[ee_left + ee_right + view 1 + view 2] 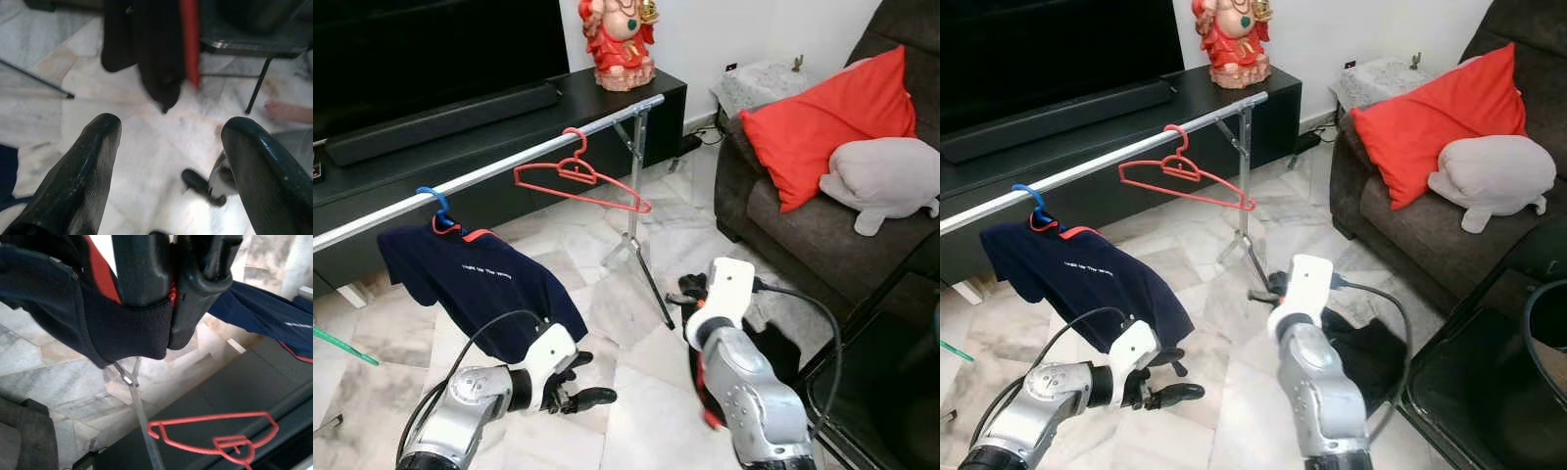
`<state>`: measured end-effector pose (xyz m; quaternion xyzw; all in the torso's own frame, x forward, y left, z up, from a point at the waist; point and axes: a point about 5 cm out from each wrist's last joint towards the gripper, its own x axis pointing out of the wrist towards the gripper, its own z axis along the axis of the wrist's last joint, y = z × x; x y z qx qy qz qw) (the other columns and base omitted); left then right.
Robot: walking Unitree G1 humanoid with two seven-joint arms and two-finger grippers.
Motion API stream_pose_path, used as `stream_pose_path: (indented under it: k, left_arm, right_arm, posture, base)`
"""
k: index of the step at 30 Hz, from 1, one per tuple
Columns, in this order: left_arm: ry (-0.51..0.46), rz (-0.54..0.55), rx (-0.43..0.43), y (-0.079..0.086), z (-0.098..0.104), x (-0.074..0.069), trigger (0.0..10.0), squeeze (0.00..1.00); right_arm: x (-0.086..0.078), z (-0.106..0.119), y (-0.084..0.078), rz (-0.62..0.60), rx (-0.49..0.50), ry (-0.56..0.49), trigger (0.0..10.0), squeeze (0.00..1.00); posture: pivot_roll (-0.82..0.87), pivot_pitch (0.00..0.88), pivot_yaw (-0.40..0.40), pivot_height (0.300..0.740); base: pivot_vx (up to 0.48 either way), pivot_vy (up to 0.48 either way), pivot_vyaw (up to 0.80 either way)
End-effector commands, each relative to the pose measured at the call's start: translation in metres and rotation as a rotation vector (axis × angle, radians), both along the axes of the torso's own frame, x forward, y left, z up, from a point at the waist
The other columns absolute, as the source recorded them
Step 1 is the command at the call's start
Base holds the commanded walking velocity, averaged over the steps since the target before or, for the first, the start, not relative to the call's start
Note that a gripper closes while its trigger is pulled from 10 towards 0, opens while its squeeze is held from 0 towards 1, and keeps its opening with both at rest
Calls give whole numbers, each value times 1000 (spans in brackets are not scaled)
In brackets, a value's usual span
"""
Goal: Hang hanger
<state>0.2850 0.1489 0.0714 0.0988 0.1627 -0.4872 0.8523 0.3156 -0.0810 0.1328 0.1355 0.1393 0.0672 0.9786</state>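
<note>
A silver clothes rail (509,166) runs across in front of the TV cabinet. On it hang an empty red hanger (579,178) and a blue hanger (433,201) carrying a navy T-shirt (484,284). My right gripper (171,330) is shut on a black garment (122,328) with a red strip (100,274) beside the fingers; I cannot tell whether that strip is a hanger or trim. The garment (773,352) droops low beside my right arm (729,294). My left gripper (592,380) is open and empty, low over the floor below the T-shirt.
The rail's tripod stand (641,255) spreads its legs over the marble floor between my arms and the cabinet. A dark sofa (822,235) with a red cushion (832,122) and a grey plush is at the right. A black metal frame (862,392) lies at bottom right.
</note>
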Motion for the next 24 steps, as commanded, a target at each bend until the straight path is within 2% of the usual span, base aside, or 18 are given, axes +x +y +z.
stream_pose_path:
  k: [1,9,11,16,19,20,21,24]
  left_arm:
    - [33,-20,-17,-3,5,-5,10000,0]
    - [10,17,-63,-12,14,-1,10000,0]
    - [-1,83,-91,-12,16,4,10000,0]
    - [-35,210,-92,-9,13,14,10000,0]
    - [-32,245,-106,-10,11,17,10000,0]
    - [-30,263,-116,-10,11,19,10000,239]
    - [-28,278,-126,-11,10,20,10000,1000]
    - [-26,299,-139,-13,8,24,10000,1000]
  right_arm:
    - [0,18,14,24,47,-46,10000,0]
    - [-1,33,38,23,101,-53,10000,0]
    - [-2,39,46,37,127,-50,10000,0]
    - [-6,44,55,67,142,-44,10000,0]
    - [-7,46,57,73,147,-42,10000,0]
    - [-7,47,59,79,149,-42,10000,0]
    - [-7,49,61,84,152,-42,10000,0]
    - [-9,51,66,102,159,-42,10000,0]
  posture:
    - [-78,104,87,721]
    - [-76,89,83,721]
    - [-76,86,79,721]
    - [-78,90,73,721]
    - [-81,96,72,721]
    - [-84,104,70,721]
    - [-88,110,70,721]
    - [-90,115,69,721]
  base:
    - [0,0,0]
    - [0,0,0]
    - [0,0,0]
    - [0,0,0]
    - [0,0,0]
    - [0,0,0]
    - [0,0,0]
    - [0,0,0]
